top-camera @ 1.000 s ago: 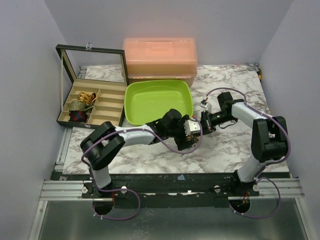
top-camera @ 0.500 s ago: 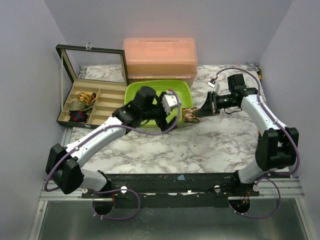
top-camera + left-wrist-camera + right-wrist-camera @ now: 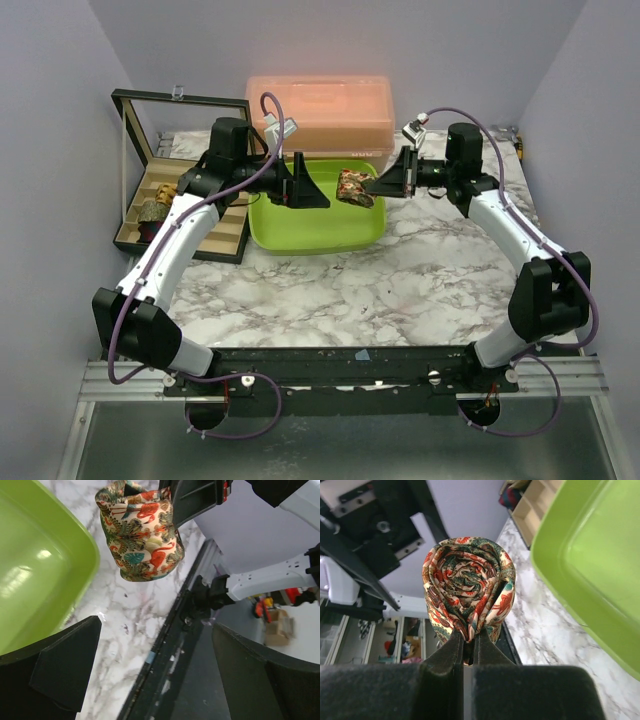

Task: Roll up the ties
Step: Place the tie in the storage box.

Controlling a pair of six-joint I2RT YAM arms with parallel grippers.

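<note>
A rolled tie [image 3: 354,188] with an orange, red, cream and green floral pattern hangs in the air over the lime-green tray [image 3: 300,225]. My right gripper [image 3: 378,186] is shut on its edge; in the right wrist view the roll's spiral [image 3: 467,587] stands just above the closed gripper [image 3: 468,652]. My left gripper [image 3: 318,196] is open and empty, a short way left of the roll and facing it. In the left wrist view the tie [image 3: 142,530] hangs ahead of the wide-open gripper [image 3: 165,670], apart from its fingers [image 3: 65,665].
An orange plastic box [image 3: 320,115] stands behind the tray. An open black compartment case [image 3: 185,215] at the left holds other rolled ties [image 3: 165,200]. The marble tabletop [image 3: 400,290] stretches in front of the tray.
Both arms rose and swung from the table's middle back over the tray. The right gripper carried the rolled tie along. The left gripper drew away from it to the left.
</note>
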